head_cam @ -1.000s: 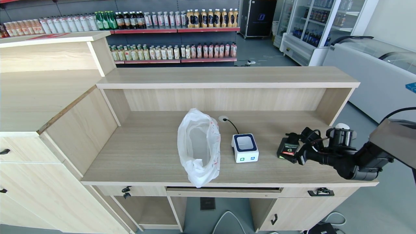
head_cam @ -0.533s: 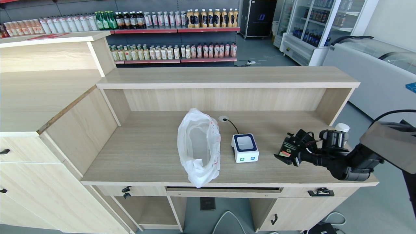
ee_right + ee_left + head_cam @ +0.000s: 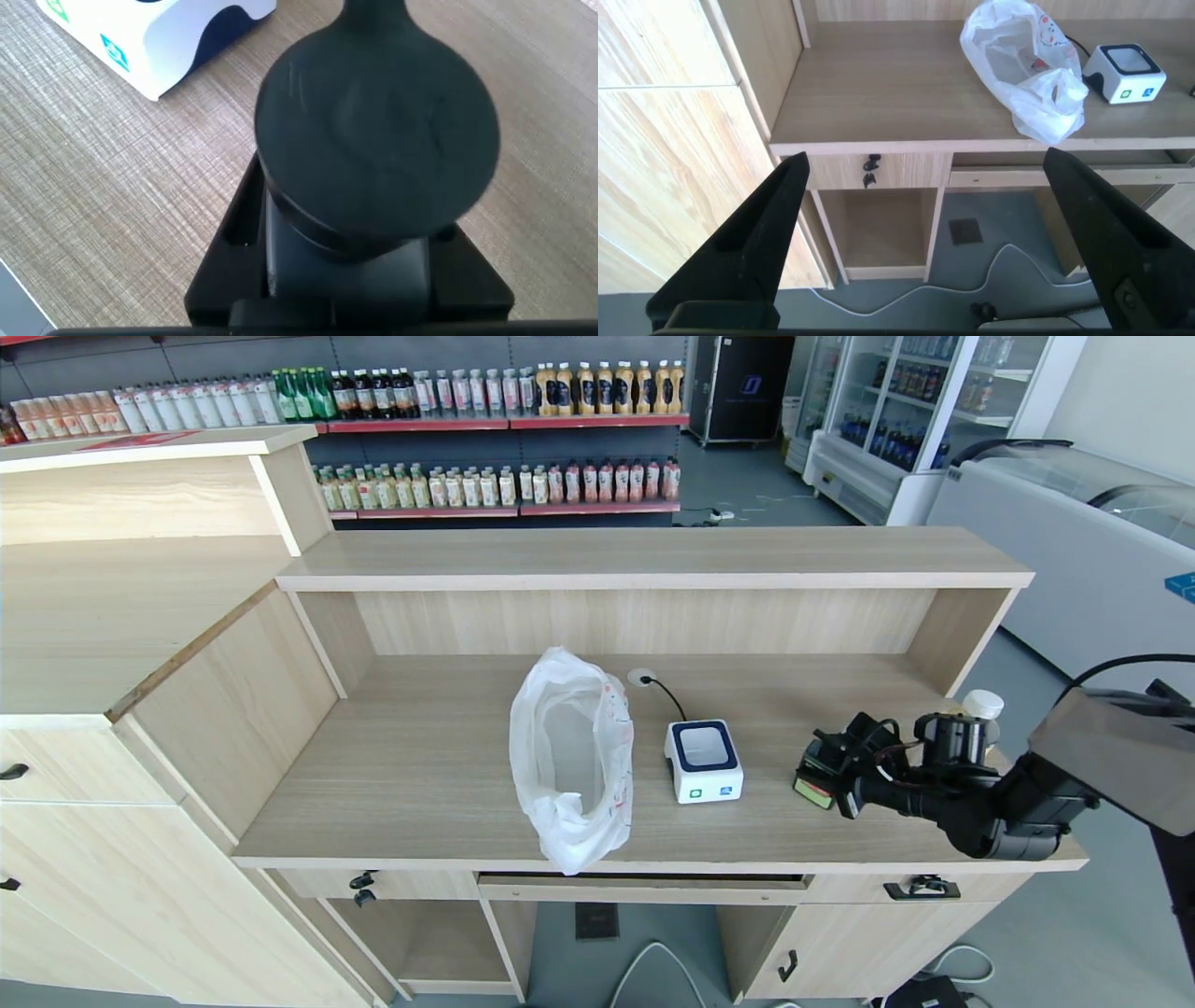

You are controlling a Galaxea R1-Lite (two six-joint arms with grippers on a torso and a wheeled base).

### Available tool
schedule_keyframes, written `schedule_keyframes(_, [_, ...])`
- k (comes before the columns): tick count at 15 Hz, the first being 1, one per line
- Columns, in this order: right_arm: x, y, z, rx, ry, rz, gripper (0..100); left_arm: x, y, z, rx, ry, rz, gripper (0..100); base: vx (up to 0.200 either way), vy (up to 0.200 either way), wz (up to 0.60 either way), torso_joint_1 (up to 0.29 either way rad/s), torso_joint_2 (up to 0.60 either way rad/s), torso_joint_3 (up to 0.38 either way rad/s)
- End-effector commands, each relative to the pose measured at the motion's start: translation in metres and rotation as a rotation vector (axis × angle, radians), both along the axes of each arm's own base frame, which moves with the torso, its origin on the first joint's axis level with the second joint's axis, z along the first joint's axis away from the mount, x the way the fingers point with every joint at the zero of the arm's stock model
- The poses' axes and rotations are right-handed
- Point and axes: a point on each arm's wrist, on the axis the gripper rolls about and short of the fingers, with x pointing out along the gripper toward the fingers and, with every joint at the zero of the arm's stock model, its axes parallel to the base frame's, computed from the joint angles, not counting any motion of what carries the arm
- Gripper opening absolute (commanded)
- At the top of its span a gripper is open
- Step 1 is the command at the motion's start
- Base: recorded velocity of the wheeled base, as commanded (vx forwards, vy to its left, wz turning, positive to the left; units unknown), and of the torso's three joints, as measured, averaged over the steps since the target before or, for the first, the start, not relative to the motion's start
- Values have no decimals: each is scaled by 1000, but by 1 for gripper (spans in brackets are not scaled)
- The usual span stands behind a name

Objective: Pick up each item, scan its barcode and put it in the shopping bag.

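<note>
Two pincers to tell of. Right pincer (image 3: 823, 773) first: clamped shut on a small dark box (image 3: 812, 790) with a red and green label. Held it low over the wooden counter (image 3: 420, 775), to the right of the white scanner (image 3: 705, 761) and apart from it. Touching the wood or not: could not tell. Behind the right arm, a bottle with a white cap (image 3: 982, 702), upright on the counter. Just beside the scanner, on its left, the white shopping bag (image 3: 569, 756), mouth wide open, slumped toward the front edge. From the scanner, a black cable (image 3: 658, 688) down into a round hole in the wood. Left pincer (image 3: 924, 163) spread wide with nothing in it, out in front of the counter, well apart from the bag. Farther back, long shelves of drinks (image 3: 485, 392). On the right, a tall glass-door fridge (image 3: 920, 401) and a low white freezer (image 3: 1074, 532).
</note>
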Motion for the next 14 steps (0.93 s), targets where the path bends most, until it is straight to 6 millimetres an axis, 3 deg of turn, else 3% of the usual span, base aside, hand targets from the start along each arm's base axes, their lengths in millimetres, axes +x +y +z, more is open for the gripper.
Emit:
schedule_keyframes(1, [-7,-10,19,-3,-29,-24,0,0,0,0,0,1,0,100,0,0,0,0,0,0])
schedule_keyframes(3, [-20,-17,52,-8,-95,-41,0,0,0,0,0,0,0,100,0,0,0,0,0,0])
schedule_keyframes(4, [-21,-17,53,-9,-100,-41,0,0,0,0,0,1,0,100,0,0,0,0,0,0])
schedule_keyframes(5, [-55,-29,108,-20,-215,-84,0,0,0,0,0,0,0,100,0,0,0,0,0,0])
schedule_keyframes(7, [-112,-29,151,-51,-287,-106,0,0,0,0,-1,0,0,100,0,0,0,0,0,0])
schedule_keyframes(8, [-132,-32,161,-90,-330,-119,0,0,0,0,0,0,0,100,0,0,0,0,0,0])
schedule_keyframes(9, [-160,-42,174,-265,-467,-139,0,0,0,0,0,0,0,100,0,0,0,0,0,0])
schedule_keyframes(10, [-174,-49,184,-405,-566,-126,0,0,0,0,0,0,0,100,0,0,0,0,0,0])
schedule_keyframes(12, [-194,-62,197,-683,-760,0,0,0,0,0,-1,1,0,100,0,0,0,0,0,0])
schedule_keyframes(14, [-202,-53,203,-840,-935,181,0,0,0,0,-1,0,0,100,0,0,0,0,0,0])
